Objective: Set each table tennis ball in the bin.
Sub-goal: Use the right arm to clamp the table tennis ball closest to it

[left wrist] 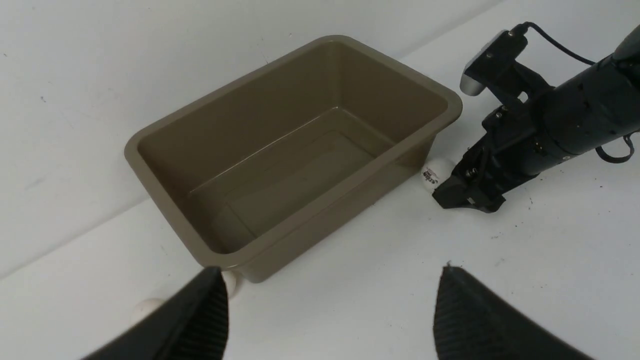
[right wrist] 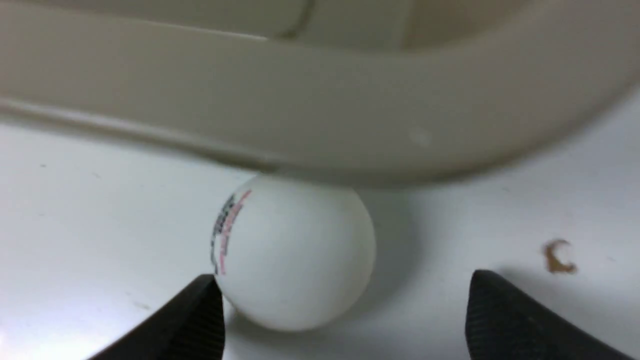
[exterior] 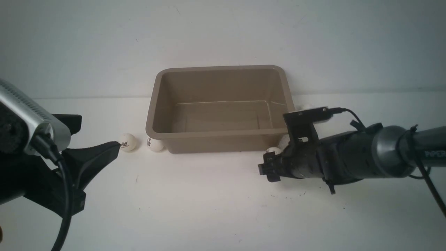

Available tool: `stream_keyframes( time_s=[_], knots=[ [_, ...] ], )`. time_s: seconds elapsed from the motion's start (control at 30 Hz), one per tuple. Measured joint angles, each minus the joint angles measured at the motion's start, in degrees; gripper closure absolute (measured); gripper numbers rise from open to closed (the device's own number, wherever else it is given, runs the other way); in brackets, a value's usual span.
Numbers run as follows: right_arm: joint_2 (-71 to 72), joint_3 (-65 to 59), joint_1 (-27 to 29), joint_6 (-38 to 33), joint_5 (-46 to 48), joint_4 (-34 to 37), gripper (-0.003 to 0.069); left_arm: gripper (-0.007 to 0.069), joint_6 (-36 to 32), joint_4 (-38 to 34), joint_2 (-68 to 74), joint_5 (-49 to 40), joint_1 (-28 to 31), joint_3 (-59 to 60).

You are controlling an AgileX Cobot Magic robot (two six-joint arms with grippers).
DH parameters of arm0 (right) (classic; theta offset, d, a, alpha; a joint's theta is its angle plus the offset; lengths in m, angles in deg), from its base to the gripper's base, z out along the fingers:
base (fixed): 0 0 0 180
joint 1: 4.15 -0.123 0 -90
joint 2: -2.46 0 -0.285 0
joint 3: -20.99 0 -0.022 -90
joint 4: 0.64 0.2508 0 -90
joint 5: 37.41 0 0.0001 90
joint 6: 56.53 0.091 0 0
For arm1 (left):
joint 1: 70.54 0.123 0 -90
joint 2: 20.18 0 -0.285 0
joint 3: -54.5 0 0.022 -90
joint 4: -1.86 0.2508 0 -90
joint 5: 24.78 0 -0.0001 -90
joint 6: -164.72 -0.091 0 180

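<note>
Your right gripper (exterior: 269,171), centre-right in the front view, has its fingers spread wide either side of a table tennis ball (right wrist: 295,252) tucked under the bin (exterior: 216,133) rim's lower right corner, not clamped on it. Your left gripper (left wrist: 330,272) gapes wide at lower left, near a second ball (exterior: 127,142) and a third ball (exterior: 154,144) beside the bin's lower left corner.

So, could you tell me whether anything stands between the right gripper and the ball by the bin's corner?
Nothing visible does: the right gripper, jaws open, faces the ball. The ball sits under the flared rim of the bin, which may hinder lifting.
</note>
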Motion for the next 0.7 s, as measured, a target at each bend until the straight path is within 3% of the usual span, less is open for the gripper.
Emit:
stream_keyframes(
  time_s=[0.7],
  knots=[
    [4.00, -0.51, 0.00, -3.00, -5.28, 0.25, 0.0068, 0.0125, 0.00, 0.00, 0.00, -0.17, 0.00, 0.00]
  ],
)
